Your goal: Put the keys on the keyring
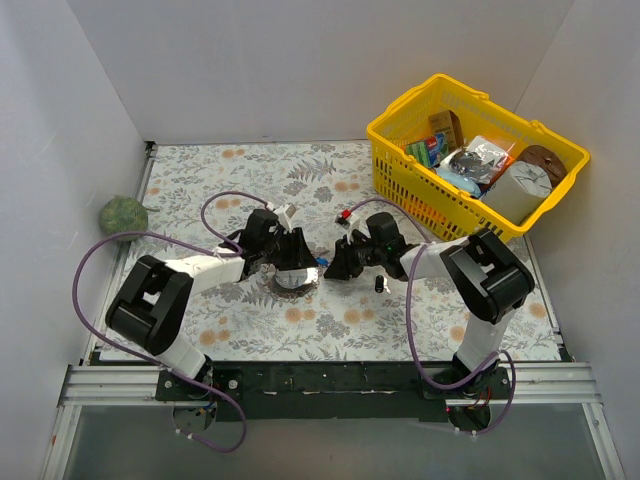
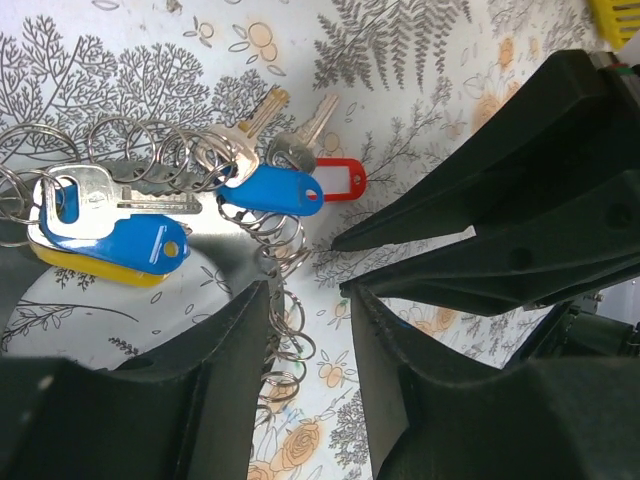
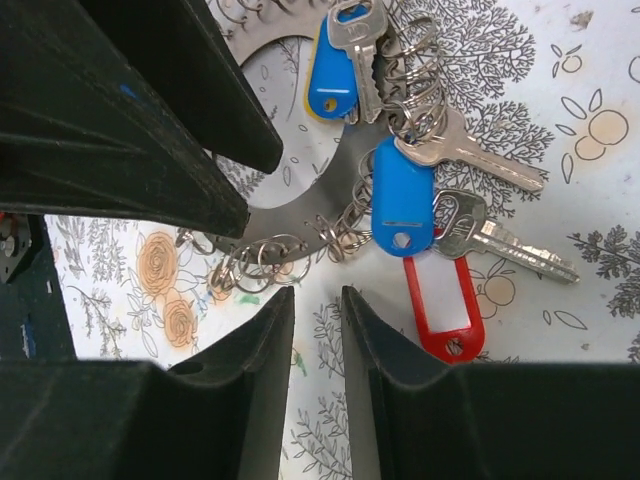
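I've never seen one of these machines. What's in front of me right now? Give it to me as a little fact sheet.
Surface: table with a floral cover
Centre: keyring, a flat metal band hung with many small wire loops
Keys: silver keys with blue, yellow and red tags, lying by the band
Left gripper: jaws apart, astride a string of loops
Right gripper: jaws apart, nothing between them, facing the left one
Far right: yellow basket, holding assorted items
Far left: green ball
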Motion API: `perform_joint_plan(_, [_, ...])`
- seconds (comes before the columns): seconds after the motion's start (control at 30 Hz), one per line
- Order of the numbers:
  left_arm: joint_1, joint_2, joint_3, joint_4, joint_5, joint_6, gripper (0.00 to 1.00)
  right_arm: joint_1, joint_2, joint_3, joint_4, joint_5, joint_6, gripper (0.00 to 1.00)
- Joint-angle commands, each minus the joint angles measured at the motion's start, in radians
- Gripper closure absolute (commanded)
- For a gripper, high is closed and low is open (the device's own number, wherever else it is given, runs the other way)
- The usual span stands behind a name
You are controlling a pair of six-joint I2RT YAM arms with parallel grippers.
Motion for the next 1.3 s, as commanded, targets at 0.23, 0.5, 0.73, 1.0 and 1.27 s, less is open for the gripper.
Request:
perform_joint_plan(0.23, [-0.009,0.07,0.023,0.058,0.021,0.025,0.65,0.005,0.073,0.077,0.015,0.013,0.018,0.71])
perform_joint_plan(0.5, [-0.029,0.1,0.016,0.084,0.029,0.025,0.66,0.006,0.096,0.079,0.036,0.013,0.025,0.68])
perform_joint_plan(0.73, [-0.032,0.107,0.006,0.092,0.015,0.023,0.66,0.01,0.102,0.077,0.074,0.006,0.034,0.63])
perform_joint_plan(1.0, [-0.032,0.112,0.004,0.094,-0.007,0.025,0.69,0.014,0.128,0.073,0.15,-0.05,0.065,0.65])
perform_joint_plan(1.27, [-0.032,0.106,-0.011,0.114,-0.013,0.002,0.71,0.017,0.141,0.067,0.2,-0.086,0.093,0.67])
